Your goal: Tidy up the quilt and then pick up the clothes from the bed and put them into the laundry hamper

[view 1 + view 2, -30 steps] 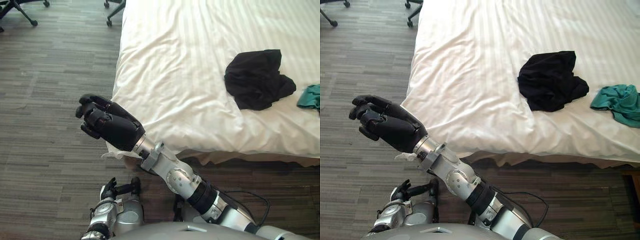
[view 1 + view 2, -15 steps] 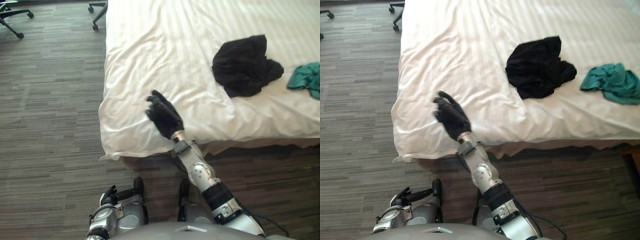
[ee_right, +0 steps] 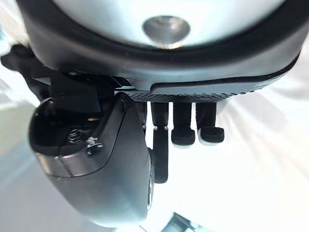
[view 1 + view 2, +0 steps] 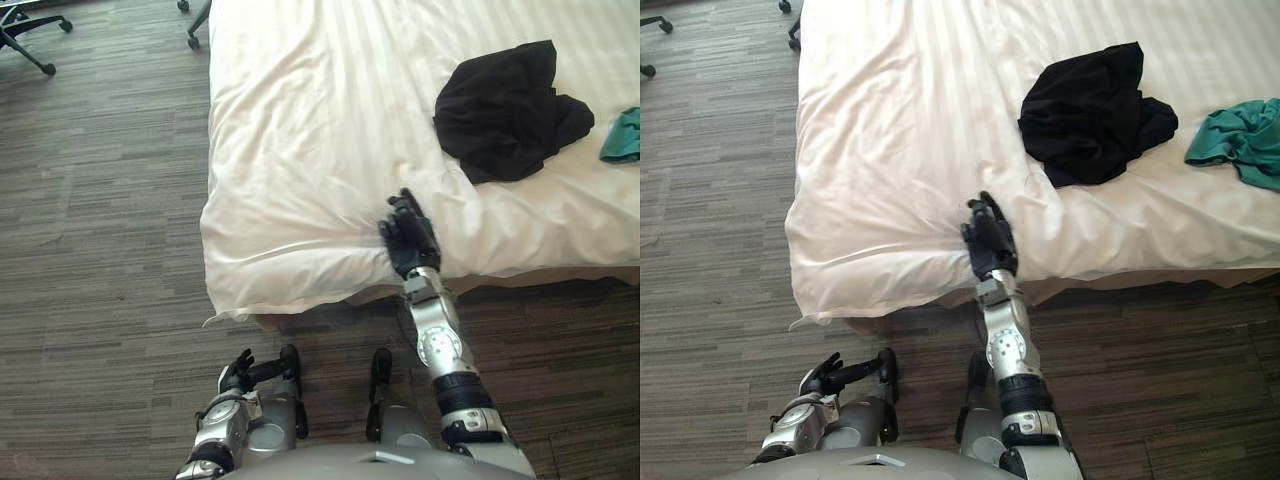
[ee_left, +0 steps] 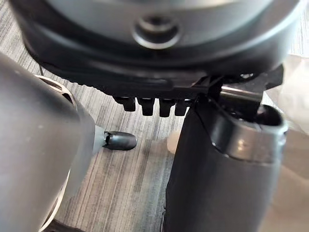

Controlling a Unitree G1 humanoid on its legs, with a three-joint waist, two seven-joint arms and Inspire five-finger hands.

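White quilt at frame centre bears the right hand, fingers seemingly relaxed flat; left hand hangs loose, lower left.

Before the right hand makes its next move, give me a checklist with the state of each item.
1. Right hand on the quilt: ok, it rests near the near edge.
2. Right hand open: ok, its fingers look straight and grip no cloth.
3. Quilt smooth: not ok, creases run beside the hand and at the near left corner.
4. Clothes located: ok, the black garment and the teal garment lie on the quilt beyond the hand, apart from it.
5. Left hand free: ok, it hangs low over the floor, open and holding nothing.
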